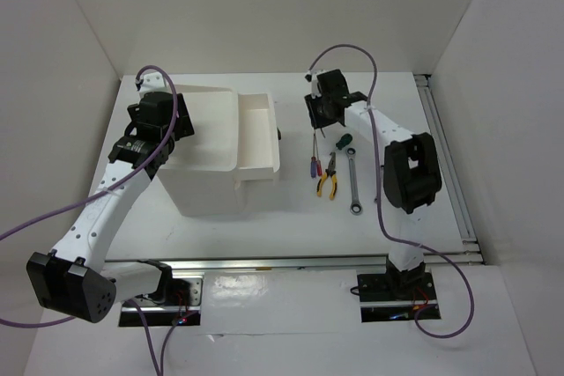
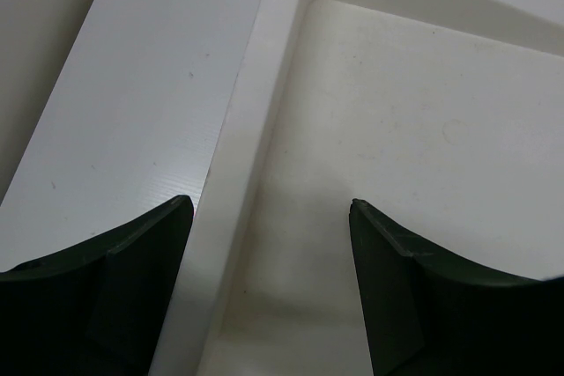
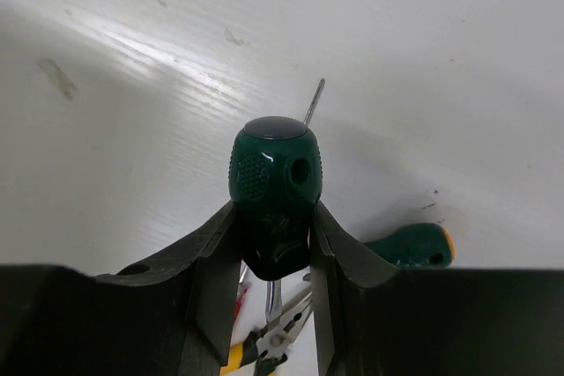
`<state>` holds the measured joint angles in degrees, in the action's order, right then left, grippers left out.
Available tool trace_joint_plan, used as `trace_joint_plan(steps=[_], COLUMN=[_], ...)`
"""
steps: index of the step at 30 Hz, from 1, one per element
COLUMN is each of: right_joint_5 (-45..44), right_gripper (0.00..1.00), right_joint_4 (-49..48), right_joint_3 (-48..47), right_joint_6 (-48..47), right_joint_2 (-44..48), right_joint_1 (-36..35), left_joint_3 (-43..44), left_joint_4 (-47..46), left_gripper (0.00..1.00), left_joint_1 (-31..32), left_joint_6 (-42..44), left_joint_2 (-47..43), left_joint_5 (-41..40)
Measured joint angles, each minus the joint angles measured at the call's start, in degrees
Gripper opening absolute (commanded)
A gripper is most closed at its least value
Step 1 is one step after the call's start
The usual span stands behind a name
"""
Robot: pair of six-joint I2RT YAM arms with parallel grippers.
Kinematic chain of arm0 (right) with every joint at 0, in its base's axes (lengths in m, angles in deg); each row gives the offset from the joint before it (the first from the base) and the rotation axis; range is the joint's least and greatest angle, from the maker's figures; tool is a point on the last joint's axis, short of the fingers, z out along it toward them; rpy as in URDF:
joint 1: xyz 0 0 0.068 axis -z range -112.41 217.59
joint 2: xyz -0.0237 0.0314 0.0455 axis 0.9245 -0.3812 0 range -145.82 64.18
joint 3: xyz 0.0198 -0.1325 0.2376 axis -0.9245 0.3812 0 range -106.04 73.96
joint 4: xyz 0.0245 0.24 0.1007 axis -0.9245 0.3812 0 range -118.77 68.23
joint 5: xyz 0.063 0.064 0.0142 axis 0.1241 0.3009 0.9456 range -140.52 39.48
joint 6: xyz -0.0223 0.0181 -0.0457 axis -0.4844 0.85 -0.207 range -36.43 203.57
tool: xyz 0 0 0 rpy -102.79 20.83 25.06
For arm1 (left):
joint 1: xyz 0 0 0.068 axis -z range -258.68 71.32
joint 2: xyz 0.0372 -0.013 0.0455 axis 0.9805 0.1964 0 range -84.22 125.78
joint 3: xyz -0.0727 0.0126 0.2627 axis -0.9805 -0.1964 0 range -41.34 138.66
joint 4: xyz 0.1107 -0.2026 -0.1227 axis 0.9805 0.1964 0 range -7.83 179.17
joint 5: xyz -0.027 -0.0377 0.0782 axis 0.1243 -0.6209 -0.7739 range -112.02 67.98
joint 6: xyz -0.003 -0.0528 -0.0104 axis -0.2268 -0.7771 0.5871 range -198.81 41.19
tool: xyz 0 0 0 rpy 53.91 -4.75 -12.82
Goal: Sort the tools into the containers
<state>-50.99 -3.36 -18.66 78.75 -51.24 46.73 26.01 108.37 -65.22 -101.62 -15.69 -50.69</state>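
Clamps the right end effector (image 3: pixel 275 217) narrow on a stubby green-handled screwdriver (image 3: pixel 275 173), fingers pressed to both flanks of the handle, over the worktop (image 3: pixel 132 85). Shows that grip through the right wrist only; from above, hides the held handle behind the black end effector body. Catches, up close, a thin metal shaft (image 3: pixel 315 100) poking out beyond the handle, a second green screwdriver (image 3: pixel 410 245) lying behind, and a snip of the yellow-handled pliers (image 3: pixel 280 330), cut off at the bottom edge. Lays out the rest from above instead: red and blue thin screwdrivers (image 1: pixel 313 167), the pliers and a silver wrench (image 1: pixel 353 182) side by side, right of the white box (image 1: pixel 207 191). Holds the left end effector (image 2: pixel 269 202) wide open on nothing, with the rim of the deep bin (image 2: pixel 423 147) running between its fingers. Shows, from above, a drawer (image 1: pixel 256 129) pulled out on the box's right side.
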Motion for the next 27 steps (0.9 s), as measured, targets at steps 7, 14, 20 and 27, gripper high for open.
trace_joint_plan(steps=[7,14,20,27], right_joint_5=[1.66,6.29,8.66,9.09], right_gripper=[0.0,0.0,0.0,0.24], right_joint_4=[-2.75,-7.8,-10.16,-10.82], right_joint_3=[1.2,-1.2,4.42,5.2], right_joint_6=[9.16,18.08,23.74,26.1], right_joint_2=[17.11,29.38,29.22,23.76], right_joint_1=[-0.76,-5.57,-12.41,-17.75], left_joint_3=[-0.02,-0.02,-0.02,-0.02], left_joint_4=[-0.02,-0.04,-0.02,-0.04], left_gripper=[0.83,0.83,0.83,0.83], left_joint_1=[0.04,0.2,0.2,0.2], left_joint_6=[0.02,0.13,0.13,0.13], left_joint_2=[0.0,0.0,0.0,0.0], left_joint_5=[0.02,-0.04,-0.04,-0.02])
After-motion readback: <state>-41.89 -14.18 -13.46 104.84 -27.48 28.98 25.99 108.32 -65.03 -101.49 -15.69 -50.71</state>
